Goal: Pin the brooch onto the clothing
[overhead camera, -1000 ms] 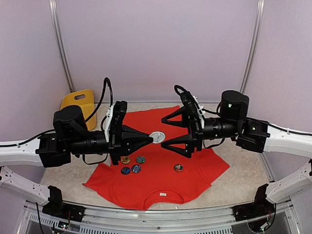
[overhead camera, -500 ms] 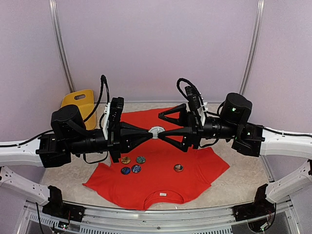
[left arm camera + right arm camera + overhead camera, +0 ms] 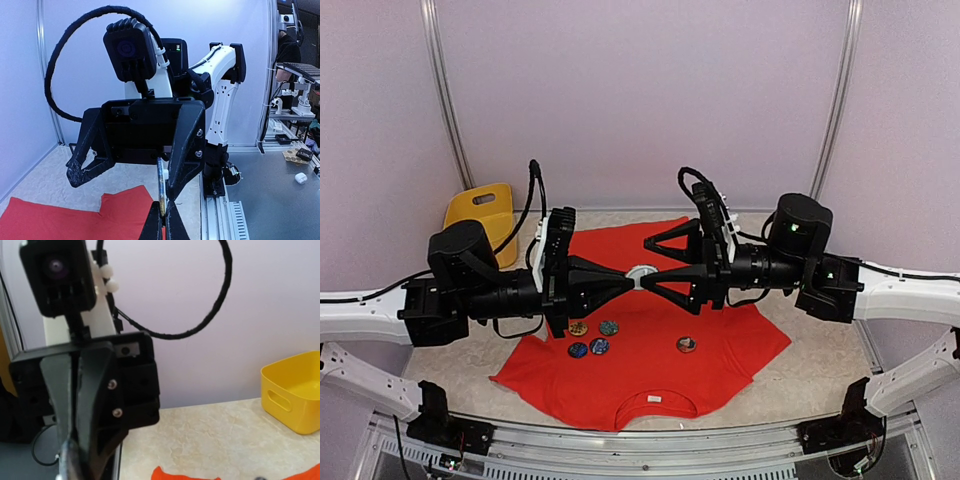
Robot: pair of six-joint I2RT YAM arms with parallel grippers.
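Left gripper (image 3: 628,281): closed, its tips pinching the brooch by the rim. It points right and is held in the air above the shirt.
Brooch (image 3: 640,271): a small pale round disc, raised off the cloth between the two grippers. It shows edge-on in the left wrist view.
Right gripper (image 3: 645,264): jaws spread wide, holding nothing. It points left, facing the left gripper tip to tip, with its near finger just beside the brooch (whether they touch cannot be told).
T-shirt (image 3: 650,365): bright red-orange with short sleeves. It lies flat on the table below both grippers, neck toward the near edge and hem toward the far side.
Neck label (image 3: 655,399): small and white, inside the collar.
Cluster of four badges (image 3: 600,346): round, lying on the left part of the shirt, beneath the left gripper.
Single badge (image 3: 687,344): lies on the shirt to the right of the cluster, apart from it.
Yellow bin (image 3: 480,212): at the far left of the table, off the shirt.
Table (image 3: 820,370): pale mottled top.
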